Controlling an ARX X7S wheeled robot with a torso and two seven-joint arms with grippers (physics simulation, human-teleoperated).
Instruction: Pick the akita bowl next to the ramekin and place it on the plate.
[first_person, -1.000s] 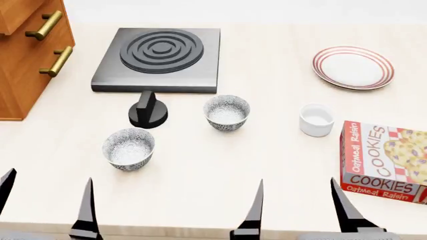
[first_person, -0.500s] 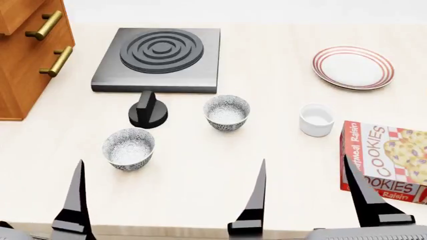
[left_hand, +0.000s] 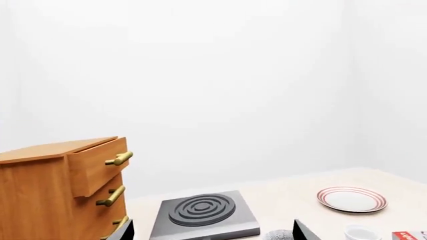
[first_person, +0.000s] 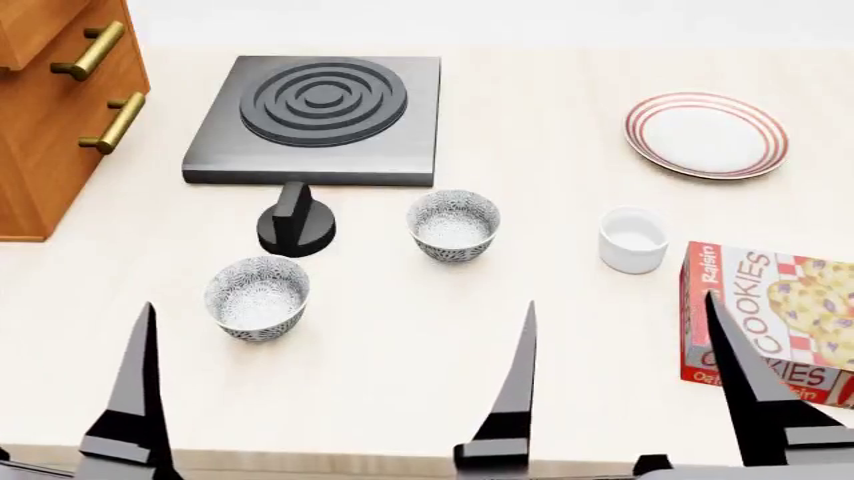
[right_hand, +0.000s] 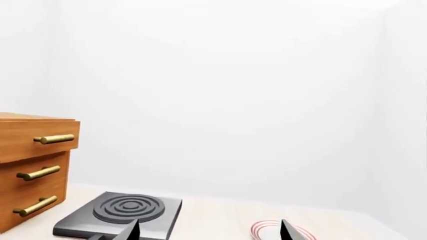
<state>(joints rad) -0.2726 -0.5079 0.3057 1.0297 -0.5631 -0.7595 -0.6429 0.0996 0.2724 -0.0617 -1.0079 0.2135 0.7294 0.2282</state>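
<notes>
akita bowl (first_person: 454, 224) upright beside ramekin (first_person: 633, 239) | plate (first_person: 706, 134) well apart, behind | right gripper (first_person: 627, 400) spread, empty | left gripper (left_hand: 210, 231) spread, empty

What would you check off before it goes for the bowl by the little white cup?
1. Right bowl picked out: the bowl beside the ramekin, not its twin: ok.
2. Bowl upright and empty: ok.
3. Right gripper open, holding nothing: ok.
4. Gripper at the bowl: not ok, it is near the table's front edge.
5. Plate empty: ok.
6. Cookie box clear of the right fingers: cannot tell, one finger overlaps it in the head view.
</notes>
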